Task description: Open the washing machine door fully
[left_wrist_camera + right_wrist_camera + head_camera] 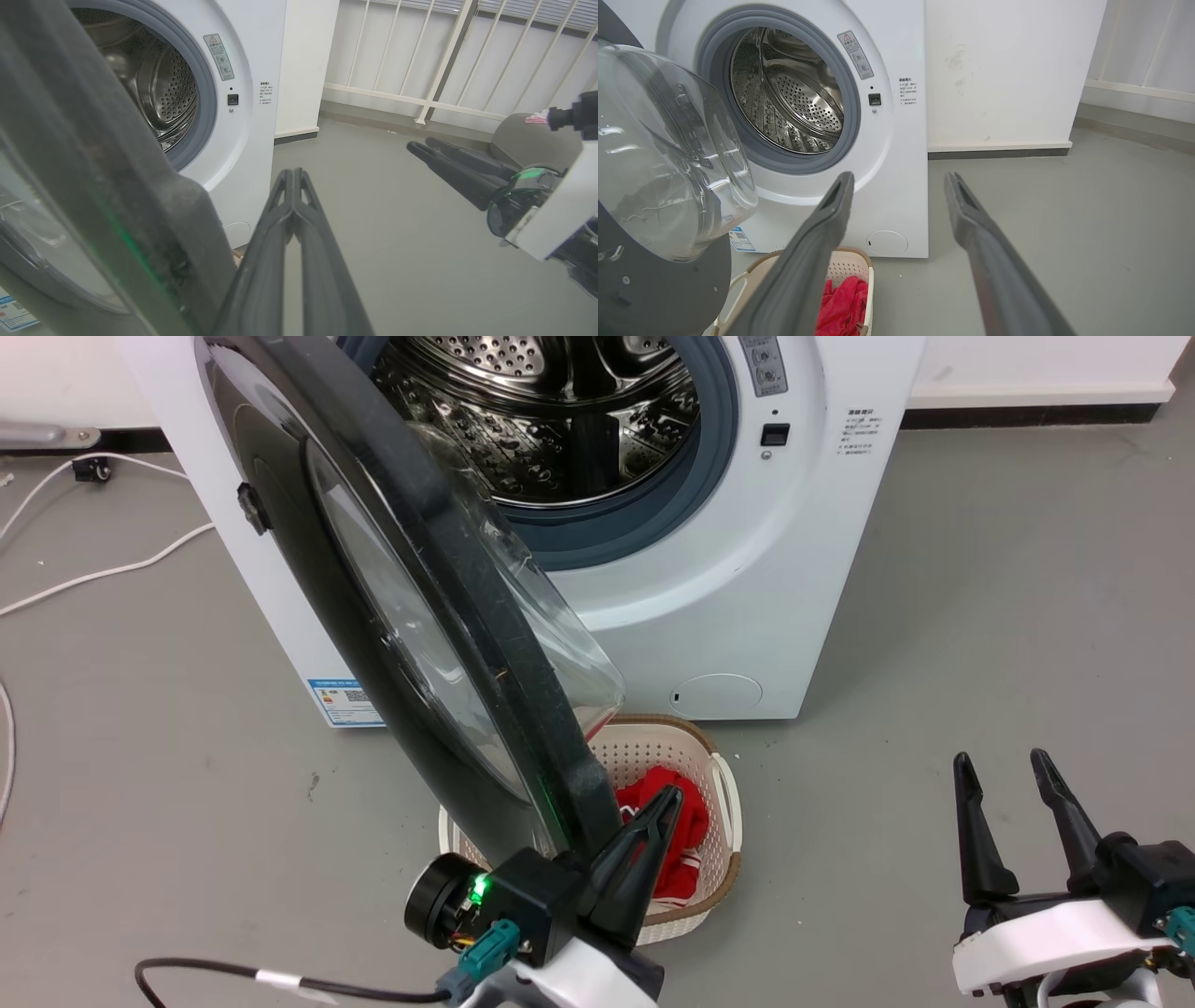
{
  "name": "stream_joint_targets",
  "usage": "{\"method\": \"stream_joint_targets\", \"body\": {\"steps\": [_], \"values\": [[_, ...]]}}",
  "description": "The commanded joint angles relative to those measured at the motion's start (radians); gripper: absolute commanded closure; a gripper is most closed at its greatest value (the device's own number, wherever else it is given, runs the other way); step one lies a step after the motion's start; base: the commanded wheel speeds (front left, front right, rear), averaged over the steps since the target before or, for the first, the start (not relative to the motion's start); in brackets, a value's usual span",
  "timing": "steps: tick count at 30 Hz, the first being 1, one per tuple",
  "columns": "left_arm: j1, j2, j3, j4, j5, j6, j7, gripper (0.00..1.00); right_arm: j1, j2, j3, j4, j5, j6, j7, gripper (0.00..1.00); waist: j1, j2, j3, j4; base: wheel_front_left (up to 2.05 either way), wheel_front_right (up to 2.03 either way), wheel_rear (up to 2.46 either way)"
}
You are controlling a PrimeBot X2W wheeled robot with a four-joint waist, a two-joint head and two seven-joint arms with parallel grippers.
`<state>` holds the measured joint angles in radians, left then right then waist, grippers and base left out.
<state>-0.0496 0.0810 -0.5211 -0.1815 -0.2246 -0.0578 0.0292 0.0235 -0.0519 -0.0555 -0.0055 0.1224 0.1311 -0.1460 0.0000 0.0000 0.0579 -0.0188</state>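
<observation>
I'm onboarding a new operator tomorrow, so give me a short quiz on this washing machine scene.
1. True or false: the right gripper is shut on the washing machine door.
2. What lies in the basket? A. a red cloth B. white towels C. a bottle
3. Fill in: the left gripper, beside the door's edge, has its fingers ___ (open/shut).
Key: 1 false; 2 A; 3 shut.
</observation>
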Motion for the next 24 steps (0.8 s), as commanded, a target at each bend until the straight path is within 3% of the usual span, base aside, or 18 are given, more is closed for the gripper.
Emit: {"method": "stream_joint_targets", "body": {"steps": [1, 13, 24], "values": [[-0.018, -0.003, 0.002, 0.016, 0.0, 0.008, -0.007, 1.0, -0.009, 0.003, 0.0, 0.002, -0.002, -0.001, -0.002, 0.0, 0.0, 0.0, 0.002, -0.003, 0.0, 0.0, 0.0], [-0.068, 0.004, 0.041, 0.13, -0.003, 0.049, -0.042, 1.0, -0.02, 0.003, -0.003, 0.014, 0.006, -0.001, 0.0, 0.0, 0.0, 0.0, 0.013, -0.012, 0.0, 0.0, 0.0], [0.011, 0.049, 0.074, 0.079, 0.006, 0.098, -0.074, 1.0, -0.012, 0.003, 0.002, 0.024, 0.014, -0.001, -0.004, 0.0, 0.0, 0.0, -0.001, -0.001, 0.0, 0.0, 0.0]]}}
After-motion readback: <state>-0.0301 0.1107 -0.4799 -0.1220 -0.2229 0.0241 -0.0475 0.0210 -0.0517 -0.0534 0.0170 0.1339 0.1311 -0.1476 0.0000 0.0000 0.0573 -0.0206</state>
